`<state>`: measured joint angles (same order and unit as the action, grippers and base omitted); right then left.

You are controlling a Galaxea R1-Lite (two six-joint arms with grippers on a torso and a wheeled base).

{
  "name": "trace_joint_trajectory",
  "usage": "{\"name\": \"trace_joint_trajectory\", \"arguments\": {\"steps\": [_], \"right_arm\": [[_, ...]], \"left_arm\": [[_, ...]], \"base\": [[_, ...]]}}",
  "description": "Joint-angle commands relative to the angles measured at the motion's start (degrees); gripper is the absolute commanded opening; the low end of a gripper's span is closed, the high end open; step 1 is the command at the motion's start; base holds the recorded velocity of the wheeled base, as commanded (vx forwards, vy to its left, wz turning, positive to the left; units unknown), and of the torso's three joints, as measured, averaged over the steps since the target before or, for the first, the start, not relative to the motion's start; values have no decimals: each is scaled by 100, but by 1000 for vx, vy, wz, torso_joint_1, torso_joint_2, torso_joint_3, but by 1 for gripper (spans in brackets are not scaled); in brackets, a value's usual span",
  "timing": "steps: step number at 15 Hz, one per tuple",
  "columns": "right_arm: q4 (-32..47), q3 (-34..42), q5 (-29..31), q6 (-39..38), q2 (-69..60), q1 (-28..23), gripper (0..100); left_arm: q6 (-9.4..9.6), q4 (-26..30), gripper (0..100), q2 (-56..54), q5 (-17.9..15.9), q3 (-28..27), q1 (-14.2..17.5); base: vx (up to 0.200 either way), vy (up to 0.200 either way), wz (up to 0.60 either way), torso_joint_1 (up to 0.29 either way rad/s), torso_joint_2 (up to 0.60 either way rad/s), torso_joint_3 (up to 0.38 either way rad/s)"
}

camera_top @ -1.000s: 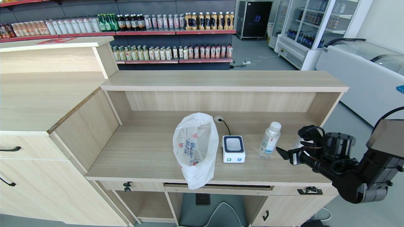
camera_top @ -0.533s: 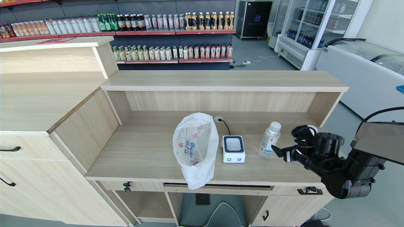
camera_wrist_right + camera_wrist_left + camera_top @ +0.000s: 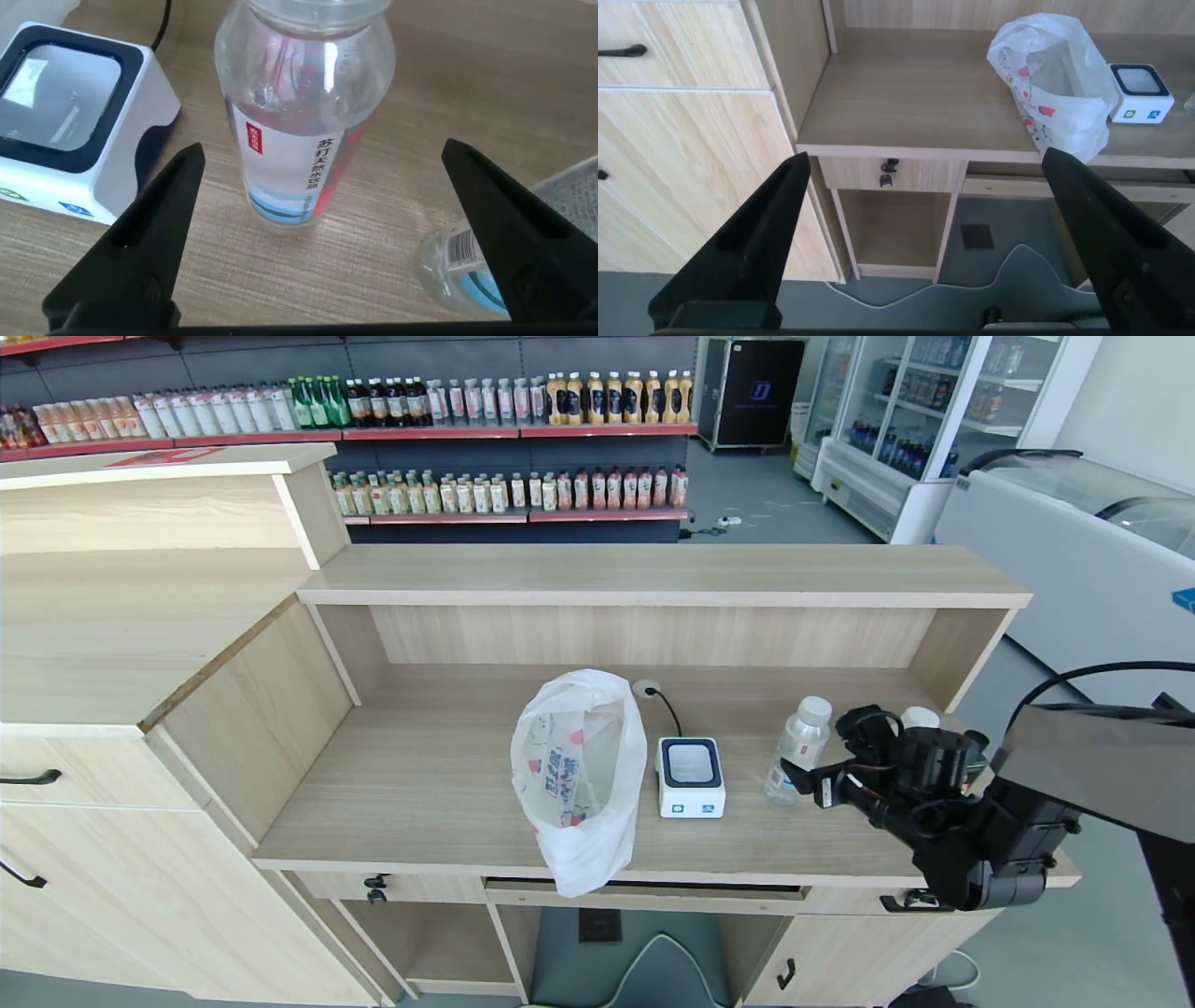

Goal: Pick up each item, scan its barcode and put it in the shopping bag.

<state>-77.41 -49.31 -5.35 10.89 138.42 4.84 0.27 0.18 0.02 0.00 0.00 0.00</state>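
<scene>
A clear water bottle [image 3: 798, 749] with a white cap stands upright on the wooden counter [image 3: 420, 775], right of the white barcode scanner [image 3: 691, 777]. The white shopping bag [image 3: 579, 775] stands open left of the scanner. My right gripper [image 3: 805, 780] is open, its fingertips just short of the bottle's right side. In the right wrist view the bottle [image 3: 299, 121] stands at the tips of the spread fingers [image 3: 140, 243] of that gripper [image 3: 322, 154], with the scanner [image 3: 65, 112] beside it. My left gripper [image 3: 926, 161] hangs open, above the level of the counter top, facing the bag [image 3: 1050, 79].
A second small bottle [image 3: 920, 717] sits behind my right gripper, mostly hidden; its labelled side [image 3: 458, 271] appears in the right wrist view. The scanner's cable [image 3: 665, 707] runs to a hole at the back. A raised shelf wall [image 3: 653, 635] bounds the counter behind.
My right arm has moved left along the counter, bringing its open gripper from a little way off the water bottle to right beside it. Bag, scanner and bottle have stayed put.
</scene>
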Motion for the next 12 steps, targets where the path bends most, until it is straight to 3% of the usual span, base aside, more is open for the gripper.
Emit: {"name": "trace_joint_trajectory", "arguments": {"steps": [1, 12], "right_arm": [[7, -202, -10, -8, 229, 87, 100], [59, -1072, -159, -104, 712, 333, 100]], "left_arm": [[0, -1, 100, -2, 0, 0, 0], [0, -1, 100, -2, 0, 0, 0]], "base": [[0, 0, 0, 0, 0, 0], [0, 0, 0, 0, 0, 0]]}}
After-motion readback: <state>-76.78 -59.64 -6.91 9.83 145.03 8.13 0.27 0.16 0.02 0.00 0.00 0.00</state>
